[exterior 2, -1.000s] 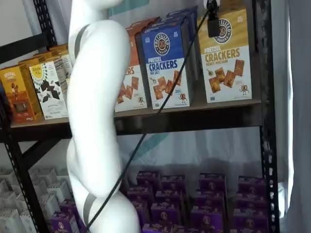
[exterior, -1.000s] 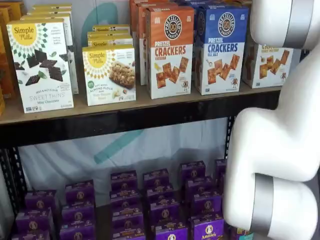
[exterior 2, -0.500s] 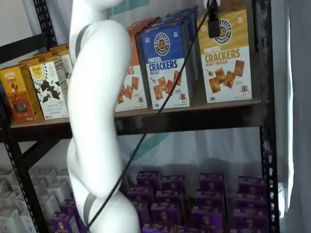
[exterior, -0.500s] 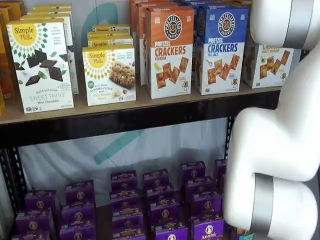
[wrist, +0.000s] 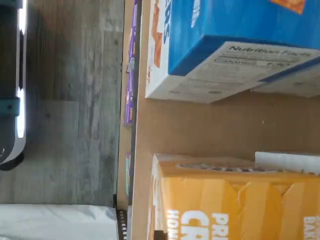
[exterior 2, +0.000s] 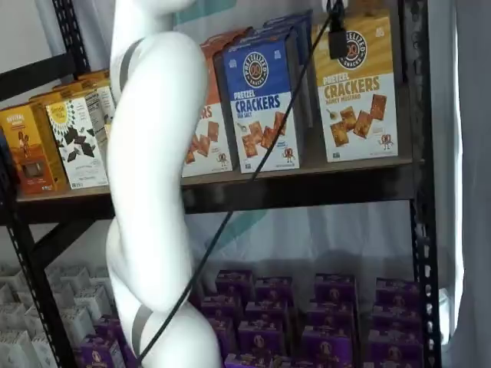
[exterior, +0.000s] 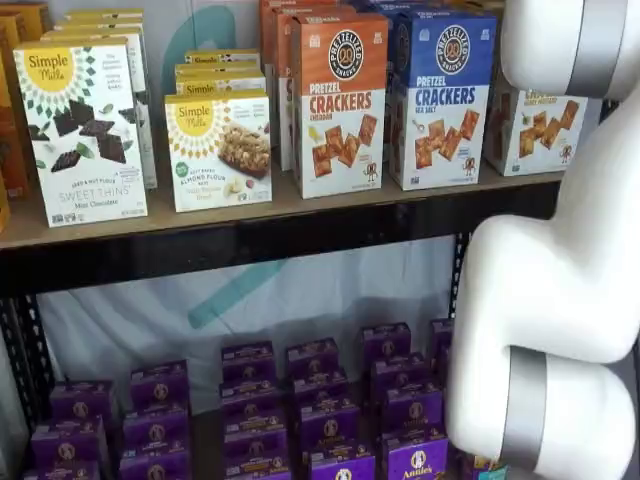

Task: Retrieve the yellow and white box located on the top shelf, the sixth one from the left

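Note:
The yellow and white box [exterior 2: 357,92] stands upright at the right end of the top shelf [exterior 2: 307,188], right of the blue carton [exterior 2: 261,100]. In a shelf view it is partly hidden behind my white arm [exterior: 538,128]. In the wrist view its yellow top [wrist: 230,200] is close, on the wooden board [wrist: 210,125]. My gripper [exterior 2: 336,34] shows only as a black finger with a cable, hanging from the view's top edge in front of the box's upper part. I cannot tell whether it is open or shut.
An orange Pretzel Crackers carton [exterior: 340,105] and white Simple Mills boxes [exterior: 85,130] stand further left on the top shelf. Small purple boxes [exterior: 320,410] fill the lower level. My white arm [exterior 2: 149,176] stands before the shelves. A black upright [exterior 2: 420,153] borders the yellow box's right side.

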You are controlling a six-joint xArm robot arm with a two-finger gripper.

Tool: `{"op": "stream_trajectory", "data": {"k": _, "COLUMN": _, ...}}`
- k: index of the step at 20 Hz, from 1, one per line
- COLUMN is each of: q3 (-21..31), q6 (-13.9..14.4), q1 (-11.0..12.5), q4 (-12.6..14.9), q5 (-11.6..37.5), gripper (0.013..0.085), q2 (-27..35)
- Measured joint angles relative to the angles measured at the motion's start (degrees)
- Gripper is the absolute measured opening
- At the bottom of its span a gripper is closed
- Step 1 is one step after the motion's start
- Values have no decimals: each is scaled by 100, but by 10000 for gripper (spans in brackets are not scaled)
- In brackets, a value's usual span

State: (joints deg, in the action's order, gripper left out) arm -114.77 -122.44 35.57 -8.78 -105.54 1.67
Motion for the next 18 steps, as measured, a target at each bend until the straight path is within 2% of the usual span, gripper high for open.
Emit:
{"op": "stream_trajectory", "data": {"k": 8, "q3": 303, "q6": -91, "q1": 97, "q4": 2, "q5": -51, "gripper": 570, "q2": -327}}
{"op": "stream_trajectory", "data": {"k": 18, "q3": 1173, "q6": -288, "q1": 295, "q4": 42, "q5": -216, "gripper": 570, "q2": -1221}}
